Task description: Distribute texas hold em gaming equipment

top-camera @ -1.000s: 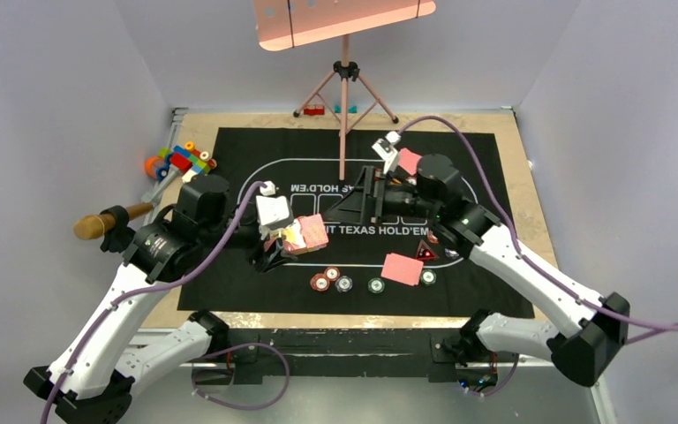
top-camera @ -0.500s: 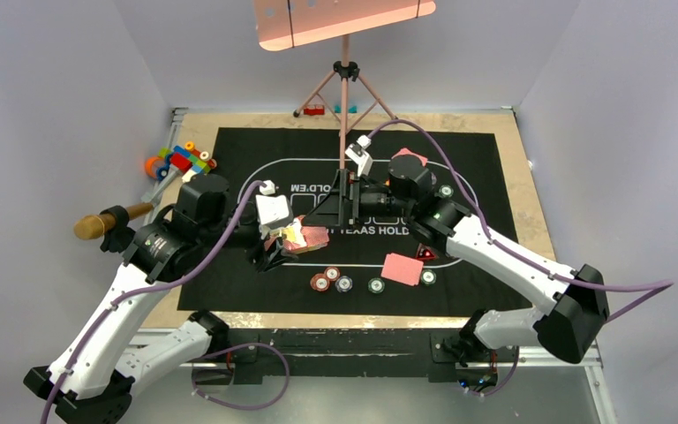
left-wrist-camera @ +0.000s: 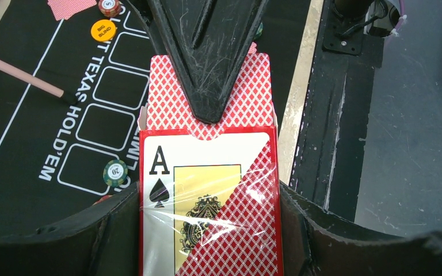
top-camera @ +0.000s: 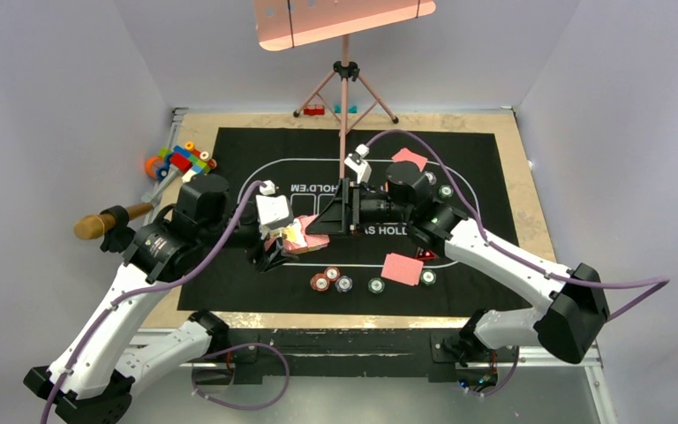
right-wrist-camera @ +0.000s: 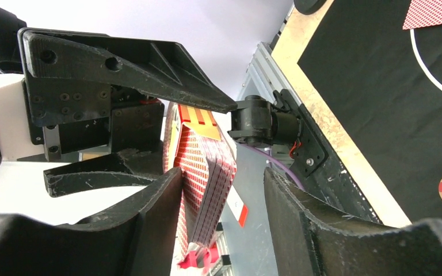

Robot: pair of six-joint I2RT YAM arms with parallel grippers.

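While the left jaws clamp the card box (left-wrist-camera: 207,201) and the right jaws gape around its protruding cards (left-wrist-camera: 164,103), pinching deep could pull out several.

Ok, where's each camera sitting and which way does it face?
Top: high behind the robot, looking down at the mat; left arm and right arm show.
Left wrist: on its arm, looking along the left hand at the card box it grips.
Right wrist: on its arm, looking between its fingers at that box.
All share the box.
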